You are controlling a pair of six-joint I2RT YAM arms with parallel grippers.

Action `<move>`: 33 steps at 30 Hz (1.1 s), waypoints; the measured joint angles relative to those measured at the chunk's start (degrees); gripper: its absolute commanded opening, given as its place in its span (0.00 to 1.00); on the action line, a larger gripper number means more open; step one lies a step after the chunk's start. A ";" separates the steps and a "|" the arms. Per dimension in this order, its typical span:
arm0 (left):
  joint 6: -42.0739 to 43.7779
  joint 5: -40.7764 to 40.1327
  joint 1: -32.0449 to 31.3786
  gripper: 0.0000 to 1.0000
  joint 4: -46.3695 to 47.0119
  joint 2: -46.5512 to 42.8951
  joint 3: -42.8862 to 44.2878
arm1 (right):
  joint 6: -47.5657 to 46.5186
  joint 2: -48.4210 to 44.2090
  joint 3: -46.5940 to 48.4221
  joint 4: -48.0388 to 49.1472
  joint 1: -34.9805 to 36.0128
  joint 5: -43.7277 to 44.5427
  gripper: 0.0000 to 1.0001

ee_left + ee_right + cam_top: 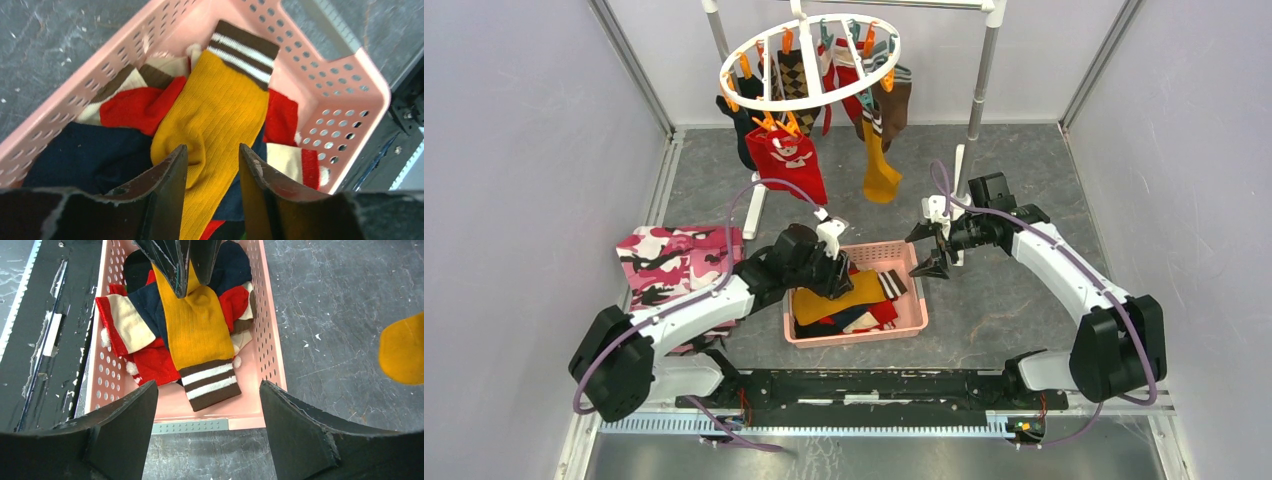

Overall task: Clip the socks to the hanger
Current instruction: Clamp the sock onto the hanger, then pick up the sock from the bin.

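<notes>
Socks [849, 305] are filling the basket [854, 340]; left gripper [212, 150] is straddling the mustard sock [220, 100] to lift it, grip unclear; right gripper [207, 390] is hovering open at its far-right corner.

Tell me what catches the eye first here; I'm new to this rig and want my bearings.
The pink basket heaped with socks, centre of the overhead view, where the left gripper straddles a mustard sock with a brown-and-white striped cuff. Behind it, the white round hanger already carries several more, a red sock nearest. The right gripper hovers open beside the basket.
</notes>
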 measured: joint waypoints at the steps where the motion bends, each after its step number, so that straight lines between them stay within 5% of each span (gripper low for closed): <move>1: 0.09 -0.04 0.00 0.47 -0.52 0.68 0.04 | -0.20 0.31 0.11 -0.37 0.00 0.00 0.80; 17: 2.14 -7.87 -1.25 0.48 -3.28 6.95 0.90 | -2.86 1.95 1.79 -4.37 0.00 -0.44 0.80; 26: 2.47 -10.29 -3.65 0.05 -3.06 8.44 1.18 | -4.50 3.08 2.73 -6.45 0.00 -1.18 0.79; 33: 2.40 -10.43 -3.82 0.04 -3.37 2.80 1.16 | -5.66 3.48 3.15 -7.80 0.00 -1.42 0.78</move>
